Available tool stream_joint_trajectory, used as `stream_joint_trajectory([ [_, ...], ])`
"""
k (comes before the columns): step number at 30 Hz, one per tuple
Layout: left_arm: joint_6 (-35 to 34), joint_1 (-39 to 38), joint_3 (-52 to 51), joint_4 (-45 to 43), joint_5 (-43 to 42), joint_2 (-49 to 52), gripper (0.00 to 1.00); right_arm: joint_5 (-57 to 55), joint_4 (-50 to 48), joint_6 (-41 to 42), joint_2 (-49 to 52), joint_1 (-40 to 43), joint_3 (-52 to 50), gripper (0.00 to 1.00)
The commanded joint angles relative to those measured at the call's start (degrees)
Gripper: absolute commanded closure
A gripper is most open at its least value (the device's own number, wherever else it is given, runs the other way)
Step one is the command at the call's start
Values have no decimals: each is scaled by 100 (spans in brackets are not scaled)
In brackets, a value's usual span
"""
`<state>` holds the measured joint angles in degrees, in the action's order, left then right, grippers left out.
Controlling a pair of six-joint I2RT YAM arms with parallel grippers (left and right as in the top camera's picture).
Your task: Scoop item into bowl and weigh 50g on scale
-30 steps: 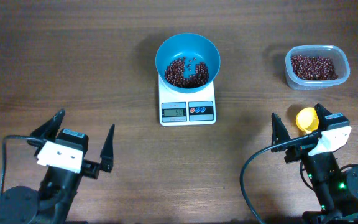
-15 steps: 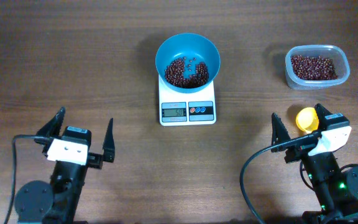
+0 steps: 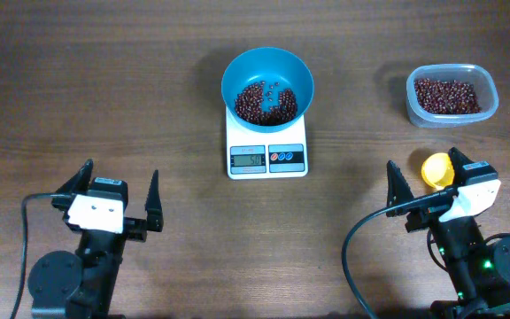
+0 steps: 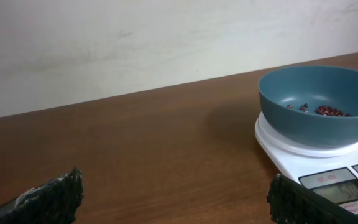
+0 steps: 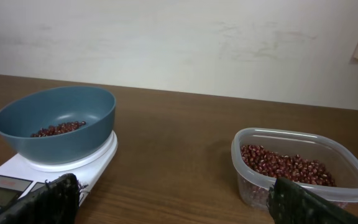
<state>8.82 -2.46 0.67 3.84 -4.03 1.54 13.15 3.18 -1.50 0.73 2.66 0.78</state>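
Note:
The blue bowl (image 3: 267, 78) stands on the white scale (image 3: 267, 158) at mid-table, with a heap of dark red-brown beans (image 3: 265, 105) in it. My left gripper (image 3: 122, 169) is open and empty at the front left, well short of the scale. My right gripper (image 3: 422, 159) is open at the front right. From the left wrist the bowl (image 4: 316, 106) and scale (image 4: 303, 152) lie ahead to the right of the left gripper (image 4: 176, 199). From the right wrist the bowl (image 5: 58, 124) sits ahead on the left of the right gripper (image 5: 173, 199).
A clear tub (image 3: 451, 95) holding more beans stands at the back right, and shows as the tub (image 5: 297, 168) on the right in the right wrist view. A yellow scoop (image 3: 436, 168) lies on the table by my right gripper's right finger, seen only from overhead.
My left arm has swung slightly right and forward, and its gripper now points straighter up the table. The right arm, bowl and scale have not moved.

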Motion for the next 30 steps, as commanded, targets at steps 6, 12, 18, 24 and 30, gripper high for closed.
stream_joint_trajectory([
  [6, 238, -2, -13, -341, 181, 20, 1, 9, 22, 46, -26, -44, -46, 1],
  [12, 39, -2, -15, -278, 238, -98, 1, 9, 22, 46, -26, -44, -46, 1],
  [18, 44, -2, -15, -216, 339, -98, 1, 9, 22, 46, -26, -44, -46, 1],
  [24, 44, -2, -15, 94, 341, -76, 1, 9, 22, 46, -26, -44, -46, 1],
  [30, 44, -2, -13, 94, 341, -76, 1, 9, 22, 46, -26, -44, -46, 1],
])
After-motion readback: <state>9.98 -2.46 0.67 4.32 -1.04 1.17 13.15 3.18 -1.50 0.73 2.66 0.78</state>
